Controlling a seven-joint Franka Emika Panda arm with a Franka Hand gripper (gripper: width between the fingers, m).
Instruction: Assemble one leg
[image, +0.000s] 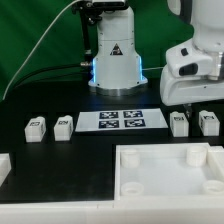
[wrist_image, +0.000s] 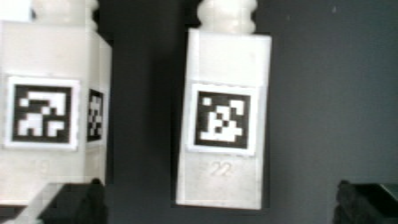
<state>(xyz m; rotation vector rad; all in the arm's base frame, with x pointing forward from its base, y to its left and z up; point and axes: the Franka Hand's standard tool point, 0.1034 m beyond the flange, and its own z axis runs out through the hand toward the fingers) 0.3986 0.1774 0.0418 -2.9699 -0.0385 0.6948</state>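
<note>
White leg (wrist_image: 228, 100) centred between tips of black pincer (wrist_image: 217, 205), spread wide, released, touching nothing, second leg (wrist_image: 45, 100) just beside

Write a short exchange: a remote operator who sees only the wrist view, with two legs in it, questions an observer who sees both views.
Operator: I see two legs. Are there more?
Observer: Yes, another two legs lie on the exterior view's left, past the marker board.
Operator: Where is the tray?
Observer: The tray lies in the exterior view's foreground, apart from all four legs.
</note>
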